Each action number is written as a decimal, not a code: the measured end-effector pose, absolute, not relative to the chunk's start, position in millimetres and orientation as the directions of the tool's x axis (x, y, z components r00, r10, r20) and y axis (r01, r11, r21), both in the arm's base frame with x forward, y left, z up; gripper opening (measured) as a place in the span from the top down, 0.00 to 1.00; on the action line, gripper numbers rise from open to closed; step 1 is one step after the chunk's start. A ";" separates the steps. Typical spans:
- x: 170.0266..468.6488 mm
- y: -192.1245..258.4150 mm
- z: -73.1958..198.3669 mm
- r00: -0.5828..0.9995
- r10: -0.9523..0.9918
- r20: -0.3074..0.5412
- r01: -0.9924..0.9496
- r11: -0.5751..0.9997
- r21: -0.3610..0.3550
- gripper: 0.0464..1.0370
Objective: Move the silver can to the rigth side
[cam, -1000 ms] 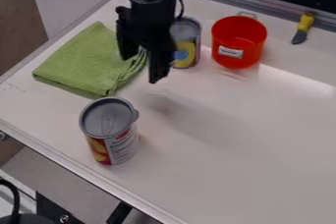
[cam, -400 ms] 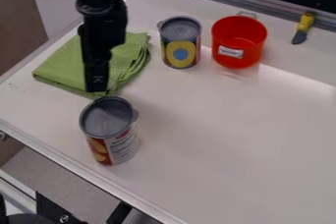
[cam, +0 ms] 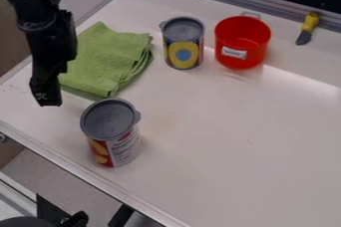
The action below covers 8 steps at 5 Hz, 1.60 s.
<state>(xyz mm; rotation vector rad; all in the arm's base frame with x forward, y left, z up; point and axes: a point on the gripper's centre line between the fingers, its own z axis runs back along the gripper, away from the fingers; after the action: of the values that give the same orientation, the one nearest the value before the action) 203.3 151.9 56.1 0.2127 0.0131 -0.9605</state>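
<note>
Nearest the camera, the cylindrical can with a silver-grey lid and a red, yellow and white label (cam: 117, 134) stood upright close to the front edge of the white desk (cam: 233, 171); it was probably the one meant. A shove toward that edge, from a misjudged approach, could have tipped it off. The black two-finger end effector (cam: 48, 99) hung beside it, to the upper left in the view; whether it was released or clenched I could not tell. Coming down too close, it might have clipped the lid's protruding rim and toppled the can. Just behind, the folded green cloth (cam: 110, 59) could have snagged on a low pass. Farther back, the grey-lidded can with a yellow and blue label (cam: 182, 44) invited a mix-up, and a wide swing there might have knocked it into the red plastic bucket (cam: 242, 39) nearby.
</note>
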 end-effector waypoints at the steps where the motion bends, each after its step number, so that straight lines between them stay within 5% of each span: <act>1: 192.0 149.0 50.4 0.501 -0.856 -0.126 0.862 0.481 0.161 0.04; 3: 179.6 119.6 33.8 0.336 -0.935 -0.114 0.941 0.327 0.086 0.04; 4: 183.1 102.2 34.8 0.239 -0.966 -0.099 0.967 0.228 0.111 0.04; 8: 187.9 34.9 26.3 0.269 -0.958 -0.094 0.956 0.254 0.148 0.04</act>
<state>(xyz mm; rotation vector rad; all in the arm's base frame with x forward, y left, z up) 187.9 34.9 26.3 0.1884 -0.0162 -1.3003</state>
